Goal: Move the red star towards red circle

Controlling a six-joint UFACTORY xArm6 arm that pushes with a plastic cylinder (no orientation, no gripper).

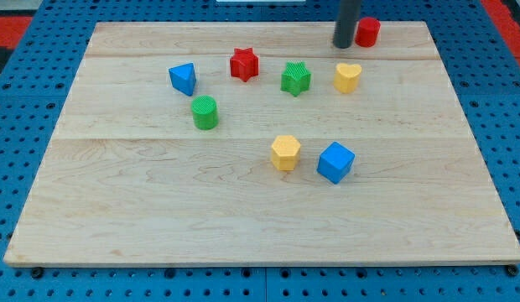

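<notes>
The red star (243, 65) lies on the wooden board (159, 210) in its upper middle. The red circle (367, 31) stands near the board's top edge at the view's upper right. My tip (343, 44) is the lower end of a dark rod that comes down from the view's top. It stands just left of the red circle, very close to it or touching it. The tip is well to the right of the red star and a little above it.
A green star (296, 78) and a yellow heart (347, 77) lie right of the red star. A blue triangle-like block (183, 79) and a green cylinder (205, 112) lie to its left. A yellow hexagon (285, 153) and a blue cube (335, 162) sit lower.
</notes>
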